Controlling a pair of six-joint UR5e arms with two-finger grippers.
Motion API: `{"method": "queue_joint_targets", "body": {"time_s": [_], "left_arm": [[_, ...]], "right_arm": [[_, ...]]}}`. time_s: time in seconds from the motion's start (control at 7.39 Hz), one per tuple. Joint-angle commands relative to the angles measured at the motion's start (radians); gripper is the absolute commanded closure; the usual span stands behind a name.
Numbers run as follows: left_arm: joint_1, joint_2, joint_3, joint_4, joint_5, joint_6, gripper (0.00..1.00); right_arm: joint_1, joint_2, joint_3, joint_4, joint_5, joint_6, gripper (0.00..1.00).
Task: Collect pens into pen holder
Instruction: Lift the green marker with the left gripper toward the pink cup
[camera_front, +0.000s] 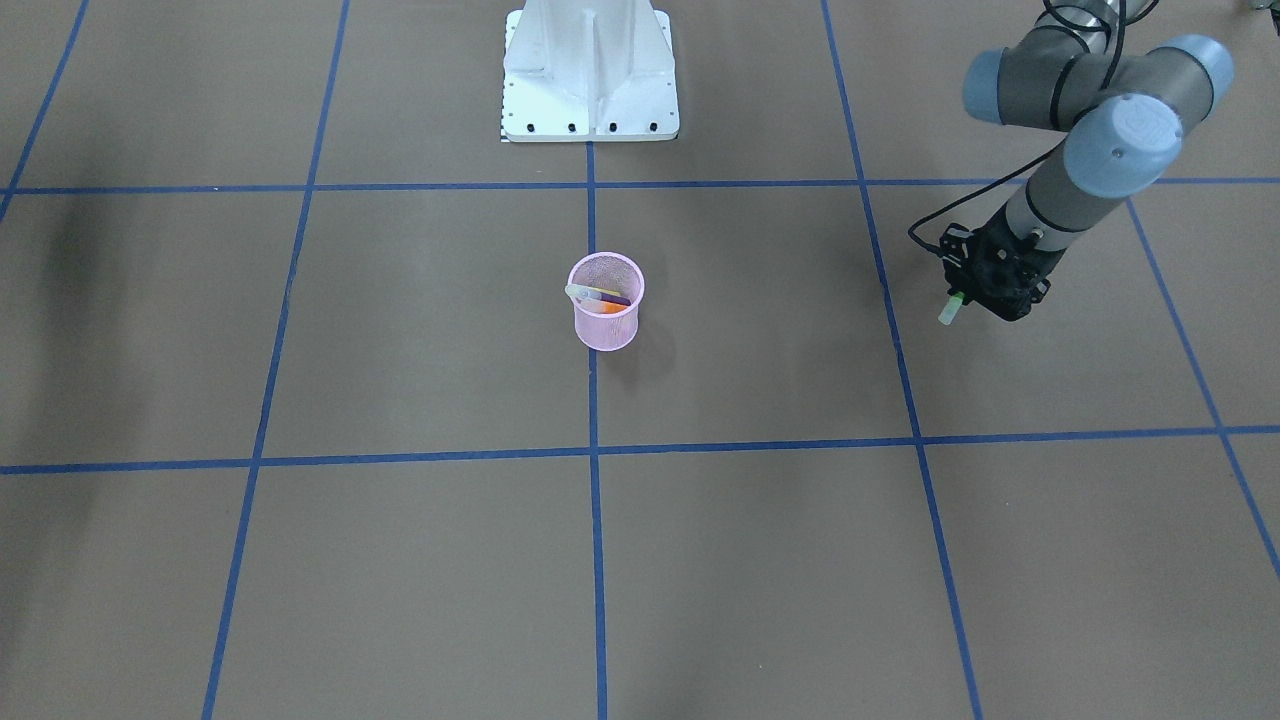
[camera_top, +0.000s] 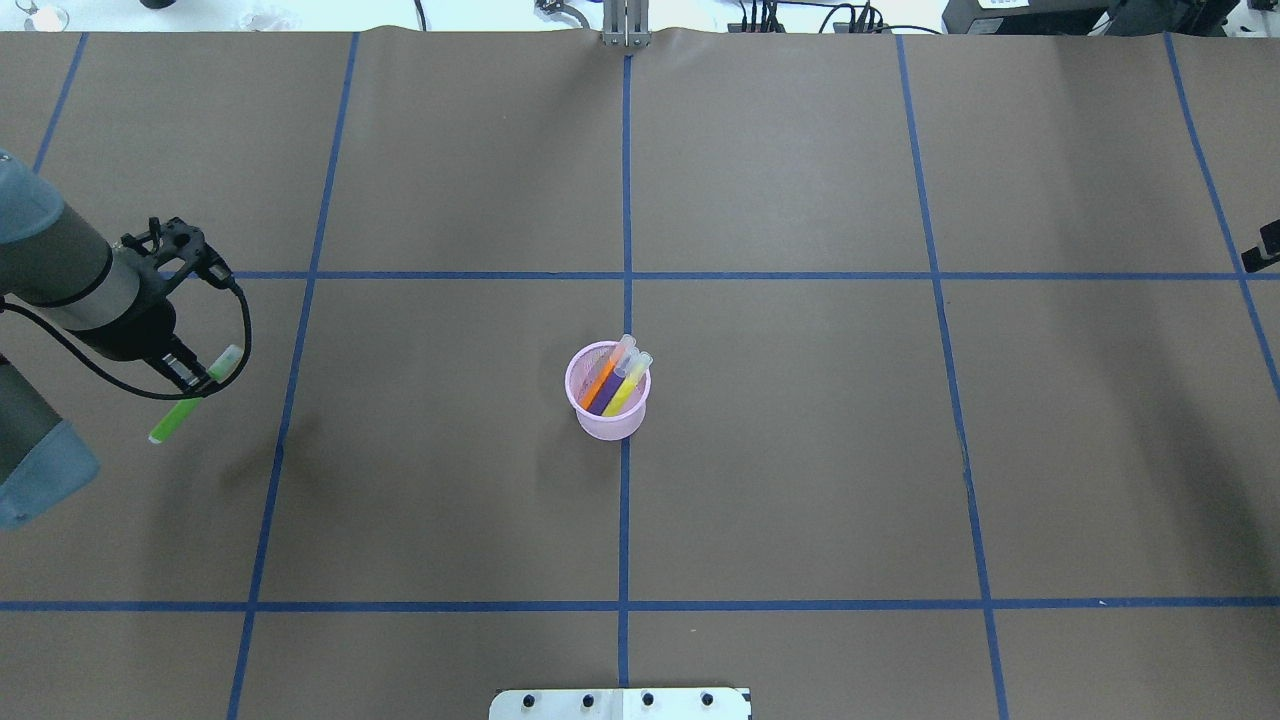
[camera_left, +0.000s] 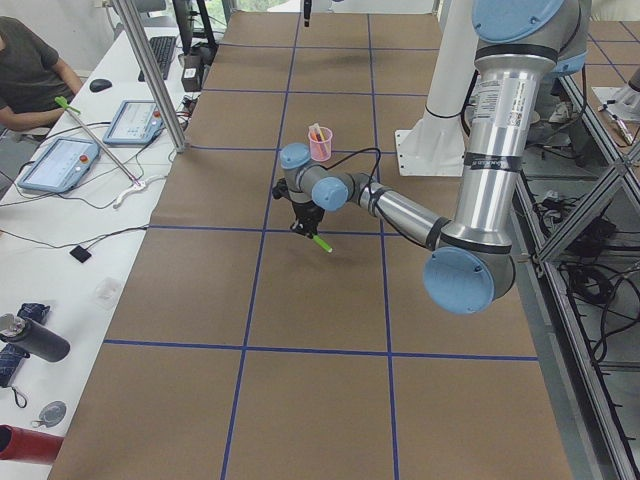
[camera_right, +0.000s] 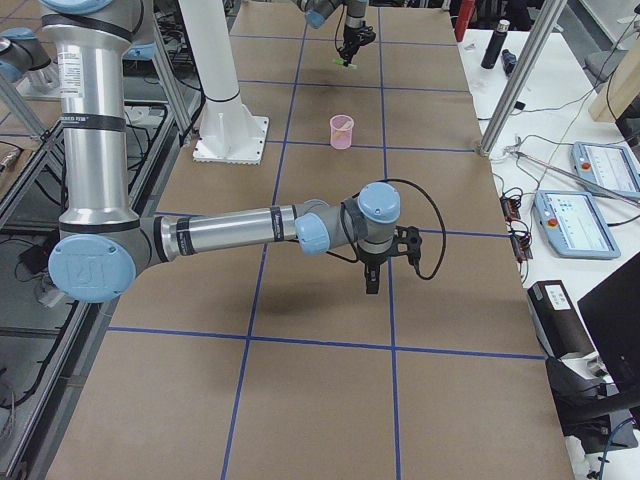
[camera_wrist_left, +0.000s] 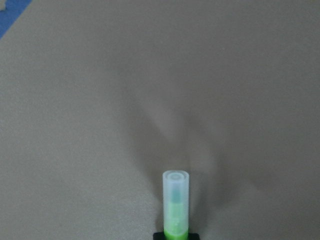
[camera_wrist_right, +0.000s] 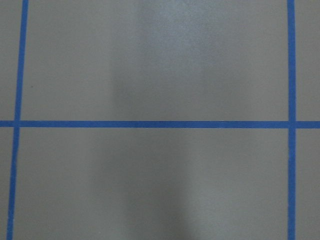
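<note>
Presently the green pen (camera_top: 168, 427) is gripped slantwise by the closed left pincer (camera_top: 191, 384), well apart from the pink mesh pen holder (camera_top: 607, 422) in the middle of the counter (camera_top: 800, 450), whose rim could be struck and the light cup tipped, its mouth being crowded by three pens (camera_top: 611, 388).

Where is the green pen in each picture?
Front-facing: green pen far right.
Overhead: green pen far left.
Exterior left: green pen near centre.
Exterior right: green pen top, tiny.
Left wrist: green pen bottom centre.
Right wrist: absent.
Landmark: pink pen holder, in all exterior views.
</note>
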Motion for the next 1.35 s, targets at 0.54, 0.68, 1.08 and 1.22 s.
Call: {"method": "queue_joint_targets", "body": {"time_s": [0.54,0.68,1.08,1.22], "left_arm": [[0.22,-0.301,-0.121,-0.154,0.349,-0.544,1.0],[0.314,-0.347,-0.109,-0.184,0.477,-0.574,1.0],[0.441,-0.429,0.062,-0.392,0.753,-0.572,1.0],[0.441,-0.436,0.091,-0.415,0.763,-0.559,1.0]], "right_arm": [[0.144,0.025,-0.026,-0.166,0.007,-0.25,0.0],[0.144,0.02,-0.021,-0.166,0.007,-0.25,0.0],[0.144,0.012,-0.023,-0.166,0.007,-0.25,0.0],[0.144,0.012,-0.023,-0.166,0.007,-0.25,0.0]]}}
